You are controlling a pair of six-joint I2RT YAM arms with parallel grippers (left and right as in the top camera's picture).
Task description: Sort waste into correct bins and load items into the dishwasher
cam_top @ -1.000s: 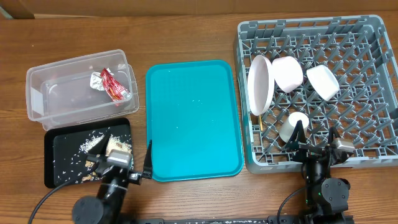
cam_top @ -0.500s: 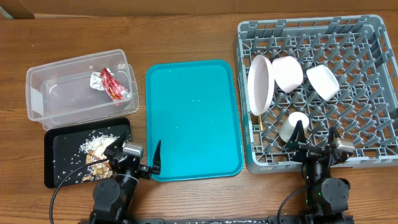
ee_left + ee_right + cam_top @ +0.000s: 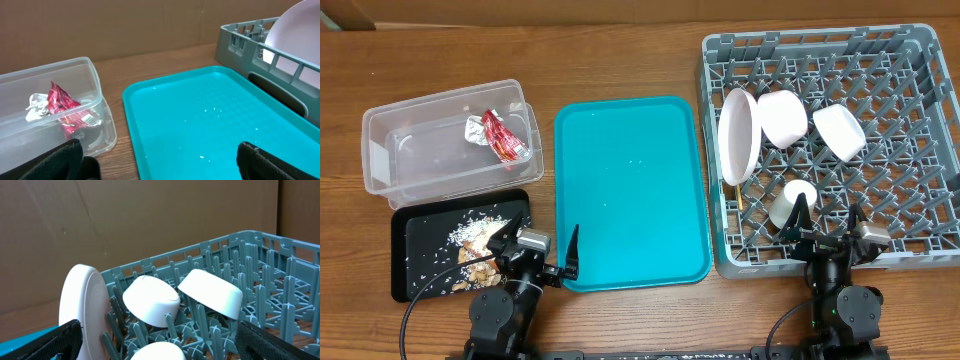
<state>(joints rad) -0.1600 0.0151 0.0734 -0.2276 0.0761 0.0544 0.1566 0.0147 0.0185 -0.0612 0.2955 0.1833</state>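
Right, the left gripper (image 3: 535, 252) has its jaws spread wide with nothing between them. In the left wrist view only the two dark fingertips (image 3: 62, 159) show at the bottom corners. It hovers over the near edge where the black tray (image 3: 415, 270) meets the teal tray (image 3: 630, 190). Its body covers part of the beige food scraps (image 3: 470, 232) on the black tray, so I cannot make out what lies under it.

The right gripper (image 3: 828, 225) is also wide apart and empty, sitting at the near rim of the grey dish rack (image 3: 920, 150). The small white cup (image 3: 790, 203) lies just ahead of its left finger. In the right wrist view the cup is cut off at the bottom edge.

Further back in the rack, the white plate (image 3: 737, 135) stands on edge, with the two white bowls (image 3: 783, 117) (image 3: 839, 131) tilted beside it. A thin wooden sliver (image 3: 742, 200) pokes out below the plate. It is likely the chopsticks, though most of it is hidden.

The red wrapper (image 3: 503, 137) and the foil ball (image 3: 475, 128) lie touching inside the clear tub (image 3: 380, 150).
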